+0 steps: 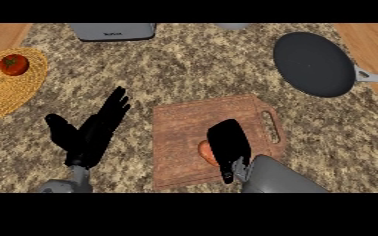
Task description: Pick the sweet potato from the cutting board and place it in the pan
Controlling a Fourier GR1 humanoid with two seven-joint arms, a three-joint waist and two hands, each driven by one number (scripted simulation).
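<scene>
The sweet potato [204,151] lay low on the cutting board [184,127], partly under our right hand [230,142]; we could not tell whether that hand grasped it. The pan [314,65] sat at two o'clock, our left hand [92,130] released at eight.

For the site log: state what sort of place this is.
Most likely a kitchen counter: a speckled stone top carries a wooden cutting board, a dark pan sits at the far right, and a grey appliance stands at the far edge.

path: open counter [221,75] between cutting board [192,125], pan [314,65] | grey appliance [113,31]: far edge
</scene>
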